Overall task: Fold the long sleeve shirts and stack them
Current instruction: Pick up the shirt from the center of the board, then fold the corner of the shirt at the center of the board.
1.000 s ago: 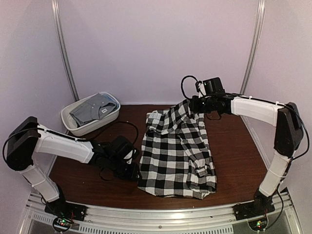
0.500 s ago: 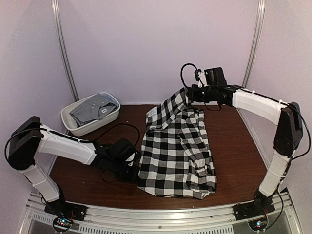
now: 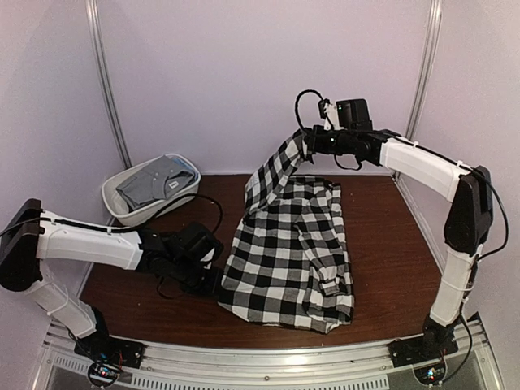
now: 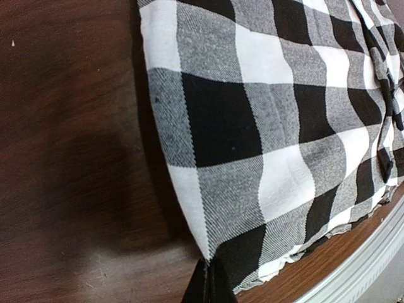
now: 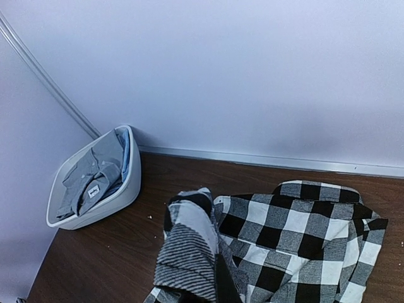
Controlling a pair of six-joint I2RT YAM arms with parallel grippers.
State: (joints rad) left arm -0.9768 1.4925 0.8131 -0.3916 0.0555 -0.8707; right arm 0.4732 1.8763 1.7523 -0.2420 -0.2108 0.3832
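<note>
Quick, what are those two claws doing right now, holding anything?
Left gripper: closed, pinching the checked shirt at its near hem.
Right gripper: closed, holding the same shirt's sleeve lifted.

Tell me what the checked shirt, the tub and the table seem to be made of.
The checked shirt looks like woven cloth, perhaps cotton or a blend: matte, fine diagonal weave lines up close, soft drape. The tub is probably plastic: smooth white wall, rounded moulded rim. The table is dark brown wood or wood-look laminate with slight sheen; cannot tell which.
</note>
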